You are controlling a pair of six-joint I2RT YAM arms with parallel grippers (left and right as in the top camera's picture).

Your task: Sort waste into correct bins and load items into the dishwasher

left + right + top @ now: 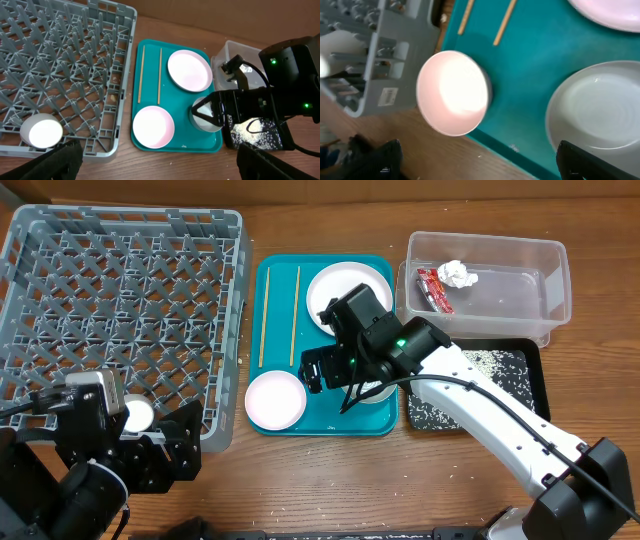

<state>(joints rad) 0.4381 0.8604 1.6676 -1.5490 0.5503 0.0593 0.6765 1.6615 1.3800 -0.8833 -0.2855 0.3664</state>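
The grey dish rack (120,300) fills the left. The teal tray (280,280) holds two chopsticks (296,310), the pale plate (345,288), the pink bowl (275,400) and the grey-green bowl (207,117). My right gripper (335,370) is open and empty, low over the tray between the two bowls; its wrist view shows the pink bowl (452,92) and the grey-green bowl (600,110). My left gripper (150,445) is open and empty off the rack's front corner. The clear tub (555,280) holds the red wrapper (434,288) and paper ball (457,275). The black tray (535,380) holds rice (480,365).
A small white round cup (137,415) sits in the rack by its near edge, also in the left wrist view (41,132). A few rice grains lie on the wooden table in front of the teal tray. My right arm reaches across the black tray.
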